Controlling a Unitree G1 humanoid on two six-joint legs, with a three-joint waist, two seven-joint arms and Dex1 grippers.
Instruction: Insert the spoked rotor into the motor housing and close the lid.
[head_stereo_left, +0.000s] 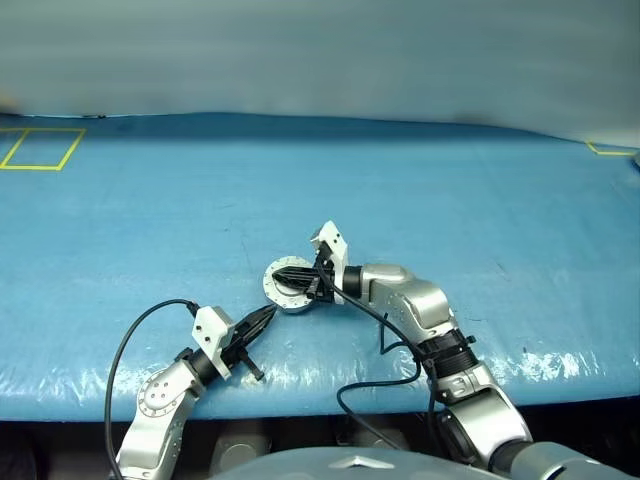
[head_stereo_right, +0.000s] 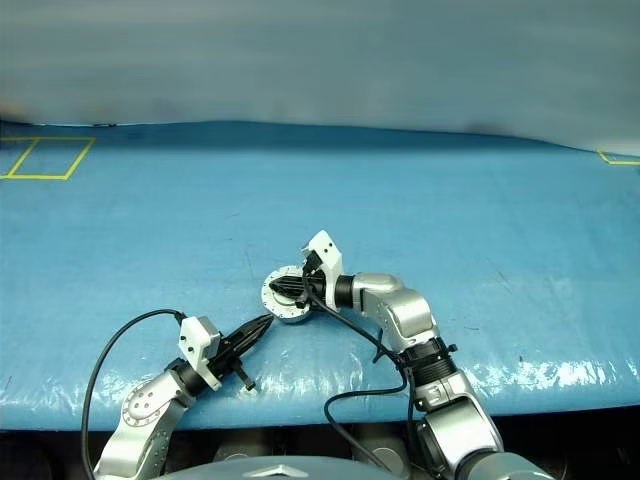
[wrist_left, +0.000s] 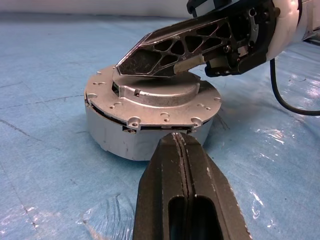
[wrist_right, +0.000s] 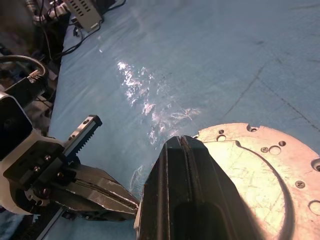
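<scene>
The lid (wrist_left: 150, 97) already sits plain face up, with its raised circle, on top of the motor housing (wrist_left: 125, 135), the stack resting on the blue desk (head_stereo_left: 450, 200) near the front edge, about the middle. The spoked rotor is presumably inside; you cannot check that from here. So the step in hand looks like seating the lid.

Your right gripper (wrist_left: 131, 64) has its jaws pressed together, holding nothing, and lies flat across the lid's raised circle from the right. Use it as a pusher: press straight down through the centre, not at the rim, or the lid may tip and jam.

A dark gap shows between lid and housing along the left side in the left wrist view, so judge it as not fully down or not quite aligned. Watch that seam close evenly all round before you lift off.

Your left gripper (head_stereo_left: 258, 321), jaws also pressed together and empty, waits just near-left of the stack, its tip close to the housing wall. Keep it there as a stop so the housing does not slide toward you on the slick desk covering.
</scene>
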